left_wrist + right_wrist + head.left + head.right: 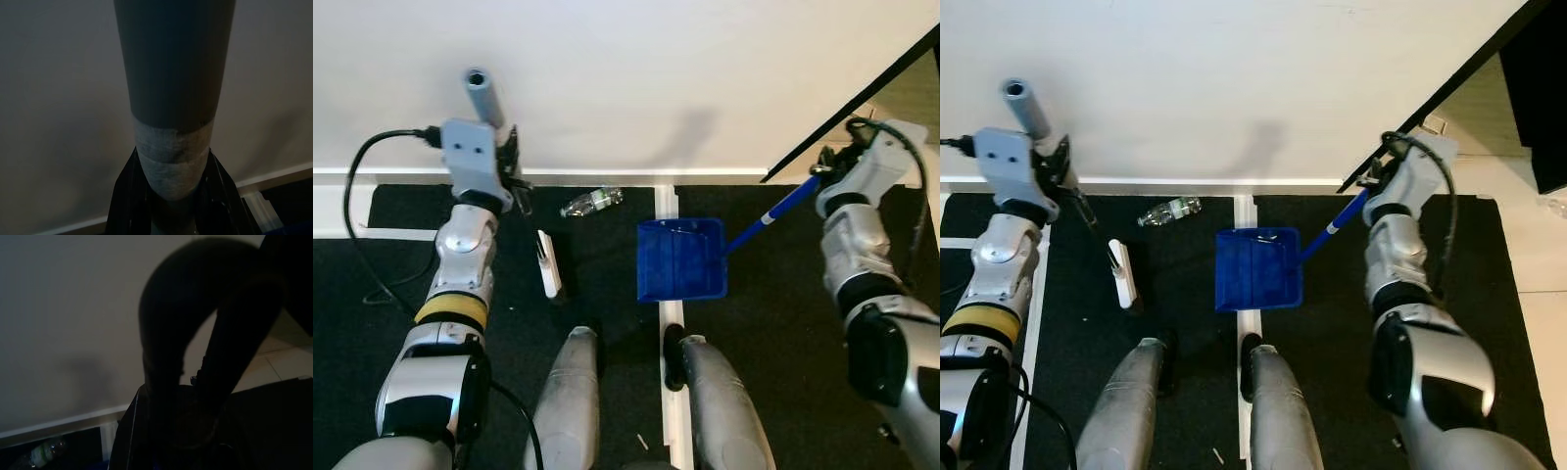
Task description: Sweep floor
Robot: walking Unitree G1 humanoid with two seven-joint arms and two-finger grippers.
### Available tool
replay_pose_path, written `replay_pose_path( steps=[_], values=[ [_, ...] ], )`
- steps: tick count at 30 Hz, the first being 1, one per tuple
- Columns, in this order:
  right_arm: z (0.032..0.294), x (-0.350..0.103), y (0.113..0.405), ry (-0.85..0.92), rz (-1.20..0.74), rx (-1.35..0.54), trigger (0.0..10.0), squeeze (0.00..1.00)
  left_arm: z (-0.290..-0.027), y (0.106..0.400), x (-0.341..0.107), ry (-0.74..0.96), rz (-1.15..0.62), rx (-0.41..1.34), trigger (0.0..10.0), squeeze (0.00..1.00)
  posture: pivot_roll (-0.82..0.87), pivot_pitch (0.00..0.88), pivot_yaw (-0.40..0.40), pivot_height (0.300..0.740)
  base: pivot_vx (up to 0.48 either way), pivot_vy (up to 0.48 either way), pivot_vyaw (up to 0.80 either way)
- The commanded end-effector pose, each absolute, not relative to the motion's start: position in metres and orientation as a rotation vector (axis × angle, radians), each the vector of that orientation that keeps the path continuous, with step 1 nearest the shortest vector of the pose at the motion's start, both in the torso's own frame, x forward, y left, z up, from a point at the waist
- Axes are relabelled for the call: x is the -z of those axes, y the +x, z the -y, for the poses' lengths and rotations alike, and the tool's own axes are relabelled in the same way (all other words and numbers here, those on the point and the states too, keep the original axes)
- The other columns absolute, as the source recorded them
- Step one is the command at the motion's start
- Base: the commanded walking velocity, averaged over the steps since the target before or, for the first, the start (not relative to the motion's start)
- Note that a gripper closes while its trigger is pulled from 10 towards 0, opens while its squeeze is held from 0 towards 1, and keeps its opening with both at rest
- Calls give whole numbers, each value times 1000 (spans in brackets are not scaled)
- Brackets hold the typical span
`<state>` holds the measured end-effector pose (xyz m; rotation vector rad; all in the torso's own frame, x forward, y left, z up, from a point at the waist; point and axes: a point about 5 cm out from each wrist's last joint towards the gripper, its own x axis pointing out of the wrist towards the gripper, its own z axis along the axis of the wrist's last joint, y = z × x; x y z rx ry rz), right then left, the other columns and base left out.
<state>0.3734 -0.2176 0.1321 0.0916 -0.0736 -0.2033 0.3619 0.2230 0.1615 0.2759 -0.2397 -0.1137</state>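
My left gripper (509, 164) is shut on the grey broom handle (173, 98), whose top end sticks up by the wall. The broom's white head (548, 264) rests on the black floor below it. A clear plastic bottle (592, 202) lies on its side near the baseboard, between the broom head and the dustpan. The blue dustpan (680, 259) sits flat on the floor just ahead of my feet. My right gripper (827, 178) is shut on its blue handle (773, 213), up at the right. The dark looped end of that handle (195, 342) shows in the right wrist view.
A white wall (636, 78) with a baseboard runs straight ahead. White tape lines (666, 201) cross the black floor. My two feet (570, 392) stand below the dustpan. A dark slanted panel edge (862, 98) and pale tiles (1528, 235) lie to the right.
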Motion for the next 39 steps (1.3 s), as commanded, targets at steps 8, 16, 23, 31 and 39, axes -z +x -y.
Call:
replay_pose_path(
  steps=[8,16,23,31,39],
  values=[
    [179,-82,351,23,-43,144,10000,0,-196,376,-172,400,257,219,10000,0,158,435,-42,740,0,0,0],
    [189,-71,342,63,-72,205,10000,0,-152,385,-209,525,423,414,10000,0,152,420,-48,740,0,0,0],
    [191,-67,339,50,-90,193,10000,0,-78,373,-208,508,515,754,10000,0,152,410,-65,740,0,0,0],
    [180,-63,338,49,-101,173,10000,0,-27,343,-167,522,494,990,10000,0,148,406,-64,740,0,0,0],
    [183,-64,338,50,-93,168,10000,0,-21,318,-127,643,410,1210,10000,0,143,407,-54,740,0,0,0]
  ],
)
